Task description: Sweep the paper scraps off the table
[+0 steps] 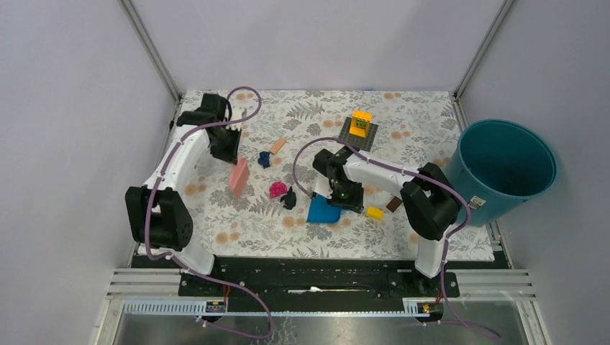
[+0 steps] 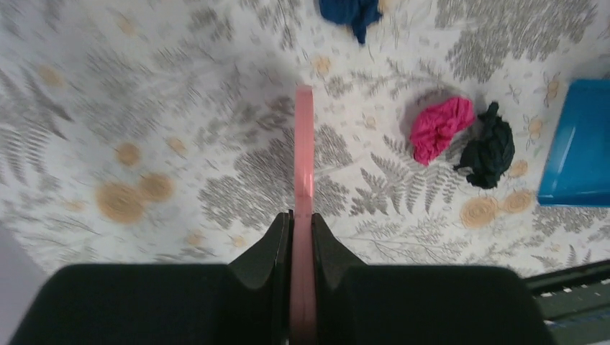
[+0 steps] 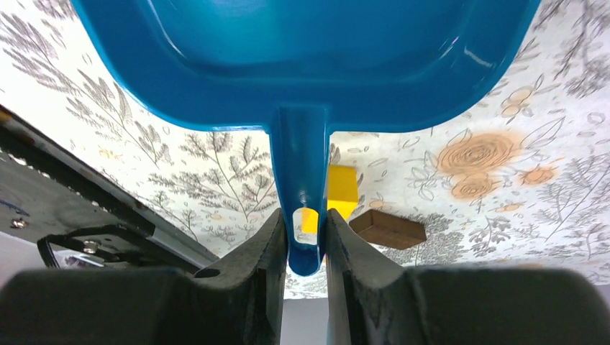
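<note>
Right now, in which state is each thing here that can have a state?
left gripper, shut on the pink board.
right gripper, shut on the handle of the blue dustpan.
teal bucket, upright, open at the top.
magenta scrap, loose on the table, outside the dustpan.
black scrap, loose, right beside the magenta scrap.
dark blue scrap, loose, apart from both.

The left arm rises from its base at 7 o'clock of the top view and stretches toward 12 o'clock. Its wrist bends back, so the left gripper points toward 5 o'clock. Its fingers are pressed tight on a thin pink board. The right arm stands at 5 o'clock, folds at the elbow and reaches toward 9 o'clock. The right gripper is clamped on the handle of a blue dustpan.
</note>
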{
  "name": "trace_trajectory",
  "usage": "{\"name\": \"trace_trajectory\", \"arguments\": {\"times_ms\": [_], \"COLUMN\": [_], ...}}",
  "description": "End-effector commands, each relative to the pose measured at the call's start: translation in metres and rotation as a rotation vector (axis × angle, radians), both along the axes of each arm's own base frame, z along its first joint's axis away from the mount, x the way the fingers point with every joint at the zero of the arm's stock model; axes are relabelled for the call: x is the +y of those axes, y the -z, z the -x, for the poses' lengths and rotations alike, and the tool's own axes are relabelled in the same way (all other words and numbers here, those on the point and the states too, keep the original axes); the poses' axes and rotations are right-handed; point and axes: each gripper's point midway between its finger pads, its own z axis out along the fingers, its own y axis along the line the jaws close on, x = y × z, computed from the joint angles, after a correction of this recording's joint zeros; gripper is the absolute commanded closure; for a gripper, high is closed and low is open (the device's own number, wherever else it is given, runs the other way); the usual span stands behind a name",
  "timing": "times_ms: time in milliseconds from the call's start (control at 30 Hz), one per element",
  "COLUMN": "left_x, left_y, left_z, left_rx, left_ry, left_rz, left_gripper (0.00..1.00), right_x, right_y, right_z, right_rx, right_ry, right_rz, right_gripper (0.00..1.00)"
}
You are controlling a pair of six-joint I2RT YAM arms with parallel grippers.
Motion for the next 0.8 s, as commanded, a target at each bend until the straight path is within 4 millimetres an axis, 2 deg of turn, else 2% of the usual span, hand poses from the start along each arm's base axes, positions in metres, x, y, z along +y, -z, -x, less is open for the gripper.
{"name": "trace_trajectory", "arguments": {"times_ms": [0, 167, 267, 433, 567, 667, 767], "left_x": [-0.022, -0.063, -0.084, -0.117, -0.145, -0.148, -0.136], "left_y": [0.013, 0.034, 0.036, 0.027, -0.001, -0.009, -0.01], "left_z": [0.031, 0.057, 0.065, 0.068, 0.07, 0.067, 0.056], "left_rx": [0.099, 0.239, 0.299, 0.363, 0.396, 0.37, 0.298], "left_ry": [-0.083, -0.103, -0.1, -0.051, 0.034, 0.059, 0.052], "left_rz": [0.128, 0.328, 0.441, 0.605, 0.756, 0.758, 0.673], "left_gripper": [1.0, 1.0, 1.0, 1.0, 1.0, 1.0, 1.0], "right_x": [0.019, 0.034, 0.043, 0.055, 0.06, 0.06, 0.054], "right_y": [-0.004, -0.002, -0.001, 0.001, 0.002, 0.002, 0.0], "right_z": [-0.008, -0.008, -0.01, -0.01, -0.012, -0.012, -0.011], "right_rx": [-0.046, -0.03, -0.024, 0.0, 0.003, 0.002, -0.007], "right_ry": [0.014, 0.012, 0.015, 0.031, 0.043, 0.044, 0.04], "right_rz": [-0.006, -0.026, -0.039, -0.063, -0.072, -0.071, -0.065], "right_gripper": [1.0, 1.0, 1.0, 1.0, 1.0, 1.0, 1.0]}}
